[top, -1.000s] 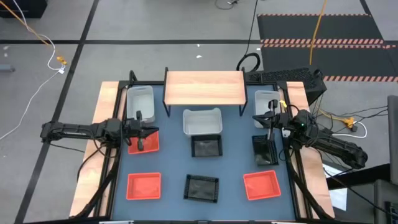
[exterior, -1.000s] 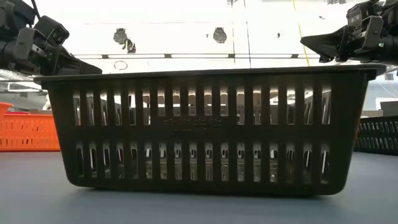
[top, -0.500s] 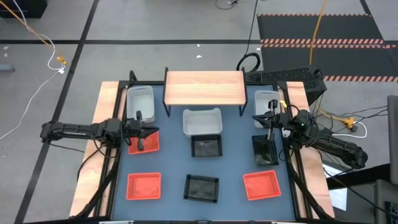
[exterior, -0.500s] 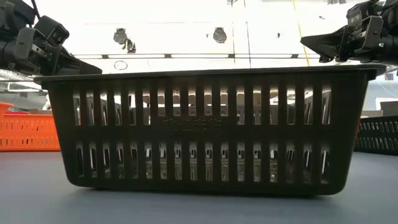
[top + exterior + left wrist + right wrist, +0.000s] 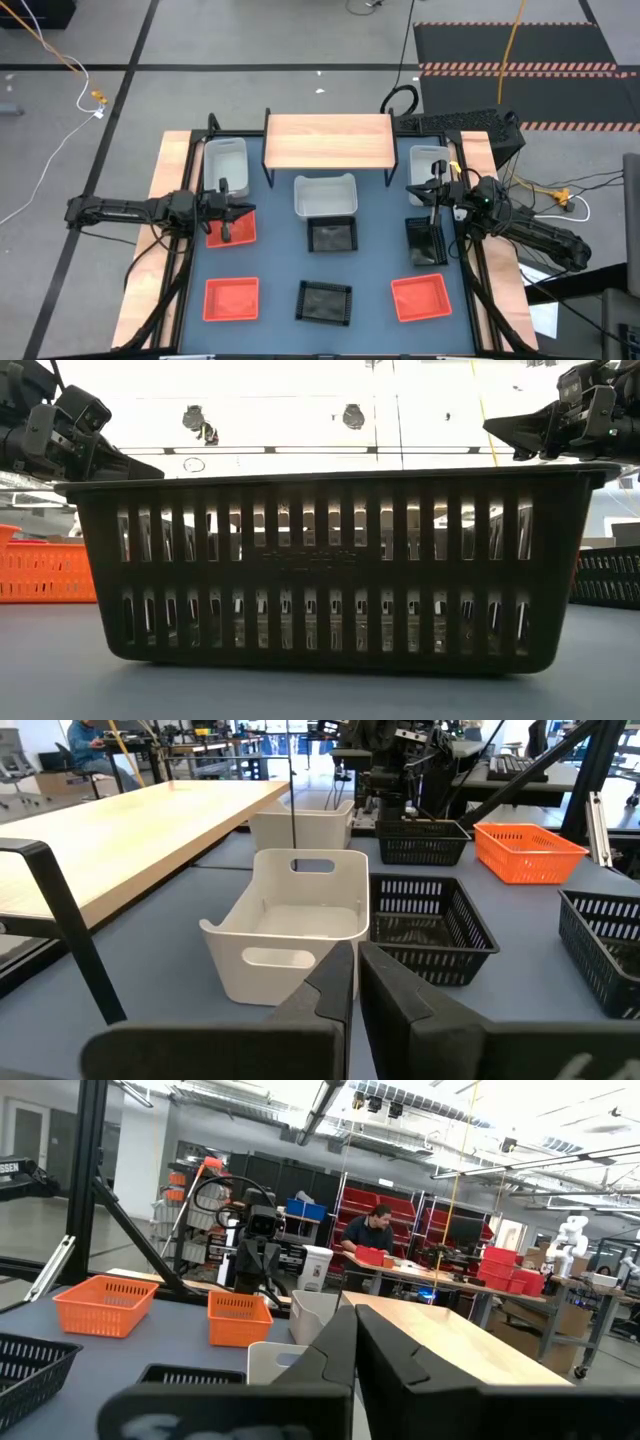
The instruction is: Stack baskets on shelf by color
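Nothing has changed over the last second: both arms and all nine baskets sit exactly as before, so no progress yet. The shelf (image 5: 328, 141) at the bench's far edge is bare.

Left end effector (image 5: 228, 213), fingers together and empty, hovers over the red basket (image 5: 231, 228) near the left edge. Right end effector (image 5: 432, 195), fingers together and empty, hangs between the white basket (image 5: 428, 161) in the far right corner and the black basket (image 5: 427, 241) on the right side.

Remaining baskets, all on the bench:
- white (image 5: 225, 159), far left corner
- white (image 5: 325, 195), centre, just in front of the shelf
- black (image 5: 331, 235), touching or just beside that centre white one
- black (image 5: 325, 301), near edge, middle
- red (image 5: 231, 298), near left
- red (image 5: 419, 297), near right

Judgement: start pose, sorting not begun; first grasp likely the red basket under the left arm.
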